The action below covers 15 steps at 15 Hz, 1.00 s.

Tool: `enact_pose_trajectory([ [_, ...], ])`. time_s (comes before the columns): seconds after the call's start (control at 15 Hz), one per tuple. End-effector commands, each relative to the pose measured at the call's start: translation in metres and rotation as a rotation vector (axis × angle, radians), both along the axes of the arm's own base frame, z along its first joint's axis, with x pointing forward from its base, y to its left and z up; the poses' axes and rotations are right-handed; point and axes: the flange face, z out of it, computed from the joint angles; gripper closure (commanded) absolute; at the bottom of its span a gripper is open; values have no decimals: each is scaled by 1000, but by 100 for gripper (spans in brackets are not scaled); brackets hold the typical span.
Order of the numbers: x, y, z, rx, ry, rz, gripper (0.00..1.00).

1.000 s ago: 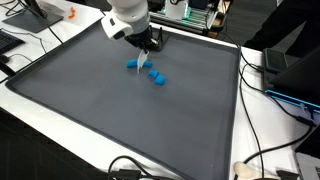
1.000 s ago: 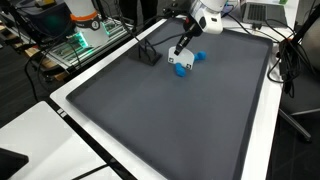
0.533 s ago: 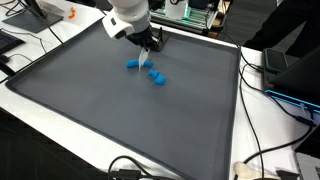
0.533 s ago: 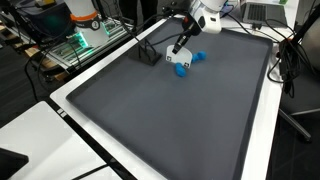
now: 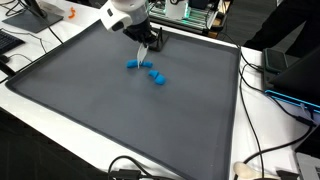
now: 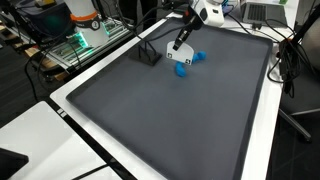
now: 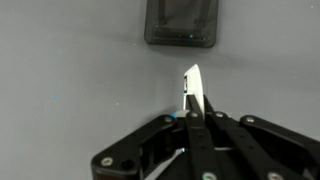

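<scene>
My gripper (image 7: pixel 193 120) is shut on a thin white piece (image 7: pixel 192 90) that sticks out past the fingertips. In both exterior views the gripper (image 5: pixel 142 48) (image 6: pixel 180 44) hangs a little above the dark grey mat (image 5: pixel 120 110), at its far side. Two blue blocks (image 5: pixel 133 65) (image 5: pixel 157 76) lie on the mat just beside and below it, and they also show under the gripper (image 6: pixel 182 68) (image 6: pixel 196 56). A small black stand (image 7: pixel 181 25) (image 6: pixel 150 55) sits on the mat straight ahead of the white piece.
The mat has a raised black rim (image 5: pixel 236 110) on a white table. Cables (image 5: pixel 270 90), a laptop (image 5: pixel 285 60) and electronics (image 6: pixel 85 35) stand around the table edges. An orange object (image 5: pixel 68 14) lies at the far corner.
The gripper has lifted and shifted slightly away from the blue blocks toward the black stand, carrying the white piece. The blocks have not moved.
</scene>
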Motion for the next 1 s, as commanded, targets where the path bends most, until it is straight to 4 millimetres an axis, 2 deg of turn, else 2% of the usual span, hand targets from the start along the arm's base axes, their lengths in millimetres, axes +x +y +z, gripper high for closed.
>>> enact_pose_trajectory([
  [0.0,-1,-5,13,-10,-5,32,99],
  [0.47,11,-7,15,-54,-26,88,99],
  [0.93,23,-7,6,-64,-33,126,99],
])
